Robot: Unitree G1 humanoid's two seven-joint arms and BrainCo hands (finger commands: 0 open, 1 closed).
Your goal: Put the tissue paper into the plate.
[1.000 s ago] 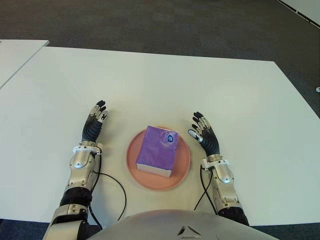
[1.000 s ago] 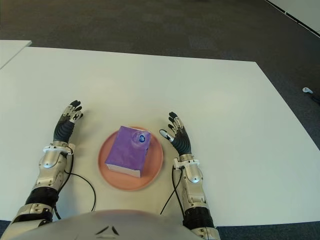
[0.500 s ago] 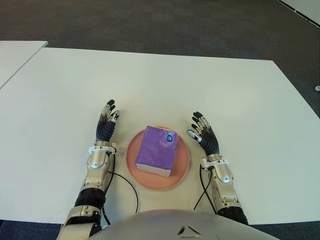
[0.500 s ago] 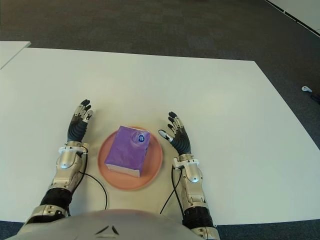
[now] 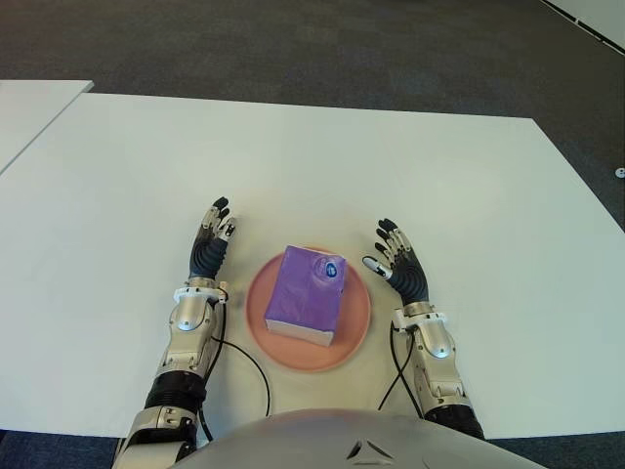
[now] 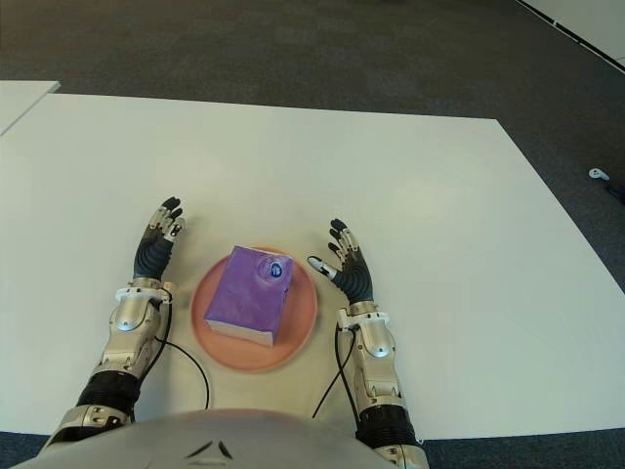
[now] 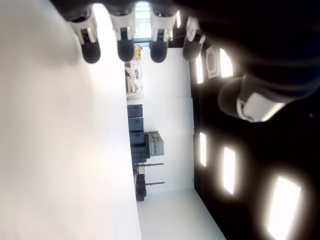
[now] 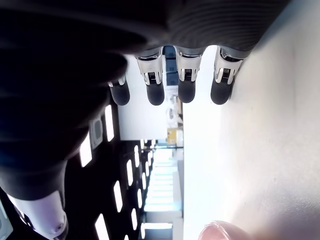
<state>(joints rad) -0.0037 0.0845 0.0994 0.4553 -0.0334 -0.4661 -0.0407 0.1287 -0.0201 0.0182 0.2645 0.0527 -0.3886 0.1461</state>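
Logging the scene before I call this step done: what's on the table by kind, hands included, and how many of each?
Tissue packs, purple: 1, lying on the plate
Plates, pink: 1
Robot hands, open and empty: 2, left hand and right hand, either side of the plate
Total: 4

A white table (image 5: 322,166) carries everything. 1 pink plate (image 5: 359,322) sits directly on it, near the front edge and about midway across. 2 thin black cables (image 5: 256,376) trail over the tabletop on either side of the plate, looping back toward the front edge. Dark carpet (image 5: 293,44) lies beyond the table.
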